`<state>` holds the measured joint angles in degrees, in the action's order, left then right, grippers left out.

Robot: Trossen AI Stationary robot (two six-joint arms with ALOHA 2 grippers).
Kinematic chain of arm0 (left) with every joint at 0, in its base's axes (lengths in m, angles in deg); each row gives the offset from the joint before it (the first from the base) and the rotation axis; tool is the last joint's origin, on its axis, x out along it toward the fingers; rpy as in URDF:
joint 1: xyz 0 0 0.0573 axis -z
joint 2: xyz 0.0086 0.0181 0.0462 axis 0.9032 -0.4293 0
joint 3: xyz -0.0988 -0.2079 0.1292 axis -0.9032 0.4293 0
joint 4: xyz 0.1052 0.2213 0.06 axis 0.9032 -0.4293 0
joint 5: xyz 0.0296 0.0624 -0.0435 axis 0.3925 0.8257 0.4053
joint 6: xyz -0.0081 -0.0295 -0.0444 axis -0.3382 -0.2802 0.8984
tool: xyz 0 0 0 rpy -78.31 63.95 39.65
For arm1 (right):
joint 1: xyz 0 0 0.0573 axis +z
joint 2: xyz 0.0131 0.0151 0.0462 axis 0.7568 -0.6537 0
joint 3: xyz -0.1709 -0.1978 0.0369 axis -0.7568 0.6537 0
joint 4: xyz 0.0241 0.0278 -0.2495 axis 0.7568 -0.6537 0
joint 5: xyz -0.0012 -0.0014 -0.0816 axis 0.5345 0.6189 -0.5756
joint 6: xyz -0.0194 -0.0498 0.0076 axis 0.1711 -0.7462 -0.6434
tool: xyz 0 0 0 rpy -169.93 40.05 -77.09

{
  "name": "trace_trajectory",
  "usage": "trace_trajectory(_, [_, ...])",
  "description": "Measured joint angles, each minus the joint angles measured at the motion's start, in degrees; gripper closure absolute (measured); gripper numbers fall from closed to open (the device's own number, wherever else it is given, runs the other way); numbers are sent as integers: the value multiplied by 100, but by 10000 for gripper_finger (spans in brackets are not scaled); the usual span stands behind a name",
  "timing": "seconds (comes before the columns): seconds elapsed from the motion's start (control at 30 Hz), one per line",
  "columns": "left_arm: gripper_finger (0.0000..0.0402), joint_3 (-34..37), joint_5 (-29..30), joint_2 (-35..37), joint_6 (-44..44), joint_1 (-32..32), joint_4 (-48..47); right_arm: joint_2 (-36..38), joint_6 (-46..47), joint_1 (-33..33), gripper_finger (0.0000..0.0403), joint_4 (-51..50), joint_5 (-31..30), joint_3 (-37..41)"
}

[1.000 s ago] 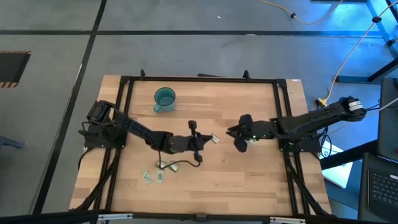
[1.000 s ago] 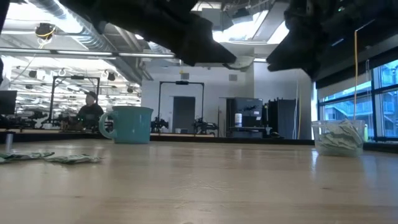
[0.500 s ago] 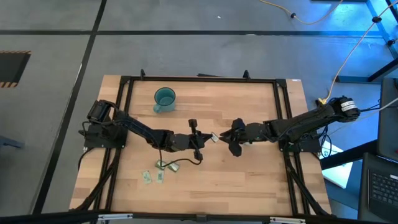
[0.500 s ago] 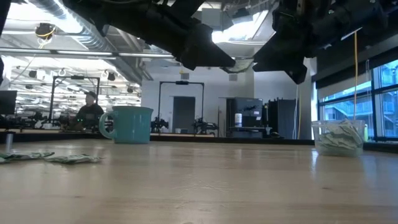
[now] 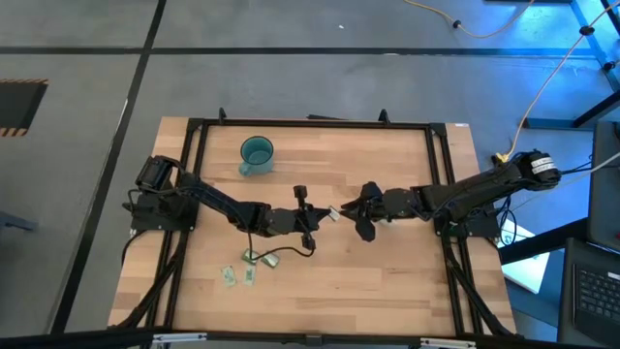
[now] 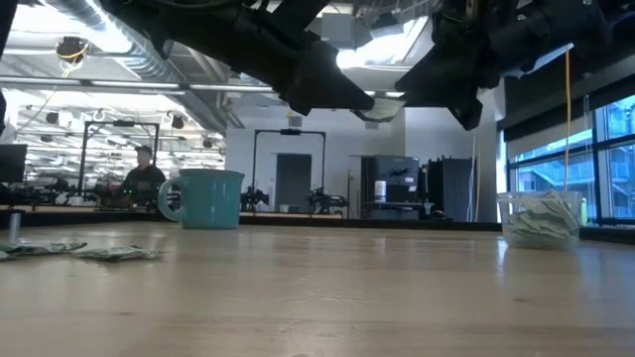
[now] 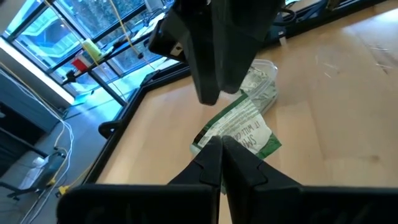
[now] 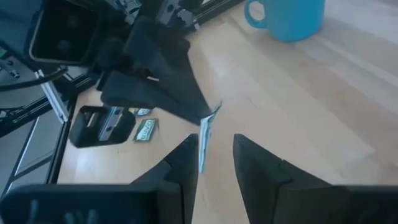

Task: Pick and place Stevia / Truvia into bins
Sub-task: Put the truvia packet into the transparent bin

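My left gripper [image 5: 325, 215] is shut on a green-and-white Stevia sachet [image 7: 239, 127], held above the middle of the table. My right gripper [image 8: 211, 162] is open, one finger on each side of the sachet's free end [image 8: 207, 134]. The teal cup [image 5: 257, 153] stands at the far left of the table. The clear cup [image 6: 541, 220], with sachets inside, stands on the right; my right arm hides it in the high view. Loose sachets [image 5: 239, 276] lie flat near the front left. My left gripper pinches the sachet's near end [image 7: 214, 142] between its two fingertips. The fingers reach nearly level from the table's left. The sachet sticks out past them toward my right gripper, lifted clear of the table. My right gripper: whether its open fingers touch the sachet, I cannot tell.
A black frame [image 5: 310, 124] runs around the wooden table top. One more sachet [image 5: 259, 258] lies under my left arm. A person [image 6: 146, 174] sits far back in the room. Bare wood lies at the near right of the table.
My right gripper has gone toward the table's left edge, up to the sachet held by my left gripper; its open fingers now stand around the sachet's free end.
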<state>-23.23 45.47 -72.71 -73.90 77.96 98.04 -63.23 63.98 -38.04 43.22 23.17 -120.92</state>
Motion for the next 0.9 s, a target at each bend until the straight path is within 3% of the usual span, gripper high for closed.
trace_trajectory(0.9, [399,-2,510,4,-97,0,425,0,-7,-12,298,103,15,0])
